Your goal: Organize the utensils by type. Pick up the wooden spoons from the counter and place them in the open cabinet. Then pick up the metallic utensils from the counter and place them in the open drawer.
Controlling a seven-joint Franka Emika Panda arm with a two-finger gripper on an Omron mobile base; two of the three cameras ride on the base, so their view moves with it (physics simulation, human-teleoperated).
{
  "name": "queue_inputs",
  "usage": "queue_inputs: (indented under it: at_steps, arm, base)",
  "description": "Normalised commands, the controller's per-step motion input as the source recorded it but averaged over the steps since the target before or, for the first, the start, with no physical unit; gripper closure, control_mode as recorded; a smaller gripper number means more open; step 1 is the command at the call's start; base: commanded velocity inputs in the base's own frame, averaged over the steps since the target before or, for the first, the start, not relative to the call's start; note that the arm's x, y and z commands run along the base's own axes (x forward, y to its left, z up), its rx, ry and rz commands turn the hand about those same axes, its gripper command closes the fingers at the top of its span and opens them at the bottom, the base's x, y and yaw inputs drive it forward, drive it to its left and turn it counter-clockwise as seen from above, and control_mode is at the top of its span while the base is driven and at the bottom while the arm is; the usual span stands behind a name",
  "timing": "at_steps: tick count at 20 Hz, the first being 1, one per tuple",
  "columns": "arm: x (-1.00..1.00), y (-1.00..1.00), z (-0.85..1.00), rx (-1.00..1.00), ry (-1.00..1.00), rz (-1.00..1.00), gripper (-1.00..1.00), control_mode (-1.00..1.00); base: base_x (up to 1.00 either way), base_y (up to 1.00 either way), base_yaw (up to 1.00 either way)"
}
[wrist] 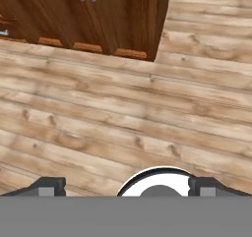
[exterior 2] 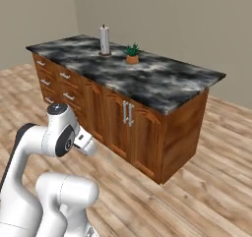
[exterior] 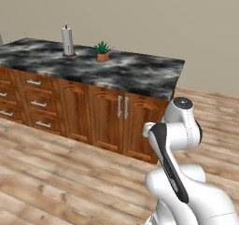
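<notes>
While the marble counter (exterior: 121, 70) with its paper-towel roll (exterior: 68, 41) and potted plant (exterior: 102, 51) stands well off, utensils unseen, the gripper (wrist: 126, 187) points floorward, fingers wide, holding nothing

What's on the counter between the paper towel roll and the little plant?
Nothing: in both base views, bare marble counter separates the paper towel roll and the plant.

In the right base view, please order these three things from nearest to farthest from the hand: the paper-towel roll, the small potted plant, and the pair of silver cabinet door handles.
1. Silver cabinet door handles: on the cabinet front, right of the hand.
2. Potted plant: on the counter, farther back.
3. Paper-towel roll: upright behind the plant, deepest in the scene; close to the plant in rank.
</notes>
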Motion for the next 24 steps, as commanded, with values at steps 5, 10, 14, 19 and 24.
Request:
queue_inputs:
  at_steps: [5, 10, 14, 19, 24]
  arm:
    - [0.00, 0.00, 0.00, 0.00, 0.00, 0.00, -1.00, 1.00]
    - [0.00, 0.00, 0.00, 0.00, 0.00, 0.00, -1.00, 1.00]
    - [0.00, 0.00, 0.00, 0.00, 0.00, 0.00, -1.00, 1.00]
    - [0.00, 0.00, 0.00, 0.00, 0.00, 0.00, -1.00, 1.00]
    - [0.00, 0.00, 0.00, 0.00, 0.00, 0.00, -1.00, 1.00]
  base:
    - [0.99, 0.58, 0.06]
    - [1.00, 0.59, 0.02]
    - [1.00, 0.58, 0.01]
    - [1.00, 0.56, 0.00]
    - [1.00, 0.48, 0.00]
